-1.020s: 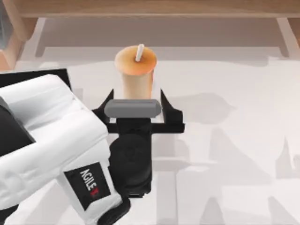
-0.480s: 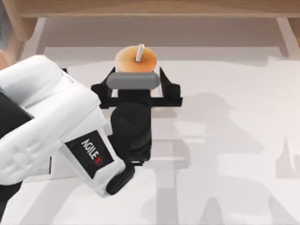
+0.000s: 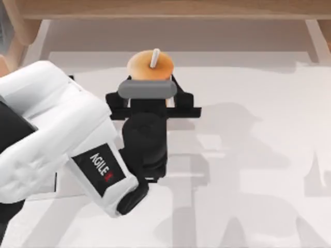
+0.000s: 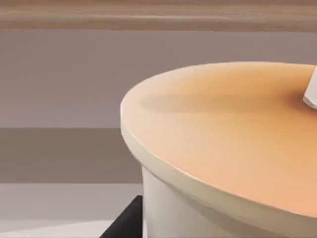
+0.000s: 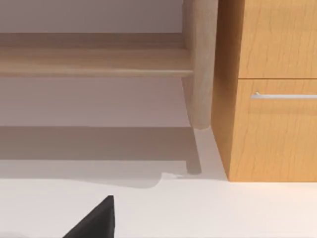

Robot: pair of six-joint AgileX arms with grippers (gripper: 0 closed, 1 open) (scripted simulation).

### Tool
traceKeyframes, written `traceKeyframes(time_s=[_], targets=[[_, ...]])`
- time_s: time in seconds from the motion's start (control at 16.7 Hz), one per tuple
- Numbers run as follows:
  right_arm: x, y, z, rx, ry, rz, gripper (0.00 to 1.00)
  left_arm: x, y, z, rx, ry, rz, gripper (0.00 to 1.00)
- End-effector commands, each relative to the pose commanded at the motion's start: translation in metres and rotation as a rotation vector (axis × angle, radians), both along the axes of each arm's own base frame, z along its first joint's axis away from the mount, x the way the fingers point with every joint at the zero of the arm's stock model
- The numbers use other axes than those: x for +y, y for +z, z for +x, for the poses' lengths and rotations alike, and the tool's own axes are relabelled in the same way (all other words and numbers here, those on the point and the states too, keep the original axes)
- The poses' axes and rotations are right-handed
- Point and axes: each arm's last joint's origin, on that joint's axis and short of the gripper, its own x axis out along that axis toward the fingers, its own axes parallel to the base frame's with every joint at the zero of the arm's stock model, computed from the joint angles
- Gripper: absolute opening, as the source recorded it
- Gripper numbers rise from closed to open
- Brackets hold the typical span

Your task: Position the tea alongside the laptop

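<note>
Your left gripper (image 3: 151, 85) is clamped on the tall orange-lidded bubble-tea cup (image 3: 150, 65); you're at the grasp step, so next lift and carry it steadily upright.

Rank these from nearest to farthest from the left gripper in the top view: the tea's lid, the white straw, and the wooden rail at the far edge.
1. The lid of the tea, just past the left gripper that flanks the cup.
2. The white straw, poking up near the lid's middle, slightly farther.
3. The wooden rail, along the far edge, well beyond the cup.
</note>
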Motion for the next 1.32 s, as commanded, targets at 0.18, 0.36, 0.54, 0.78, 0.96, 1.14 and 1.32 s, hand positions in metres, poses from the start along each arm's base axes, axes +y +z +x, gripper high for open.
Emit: traceKeyframes(time_s=[0.18, 0.36, 0.54, 0.78, 0.96, 1.14, 1.32], targets=[[0.0, 0.0, 0.0, 0.0, 0.0, 0.0, 1.0, 0.0, 0.0, 0.0, 0.0, 0.0, 0.0, 0.25], [0.0, 0.0, 0.0, 0.0, 0.0, 0.0, 1.0, 0.0, 0.0, 0.0, 0.0, 0.0, 0.0, 0.02], [0.0, 0.0, 0.0, 0.0, 0.0, 0.0, 1.0, 0.0, 0.0, 0.0, 0.0, 0.0, 0.0, 0.0], [0.0, 0.0, 0.0, 0.0, 0.0, 0.0, 1.0, 0.0, 0.0, 0.0, 0.0, 0.0, 0.0, 0.0], [0.0, 0.0, 0.0, 0.0, 0.0, 0.0, 1.0, -0.0005, 0.0011, -0.0006, 0.0, -0.002, 0.001, 0.0], [0.0, 0.0, 0.0, 0.0, 0.0, 0.0, 1.0, -0.0005, 0.0055, -0.0006, -0.001, -0.002, 0.001, 0.0], [0.0, 0.0, 0.0, 0.0, 0.0, 0.0, 1.0, -0.0005, 0.0099, -0.0006, -0.001, -0.002, 0.001, 0.0]])
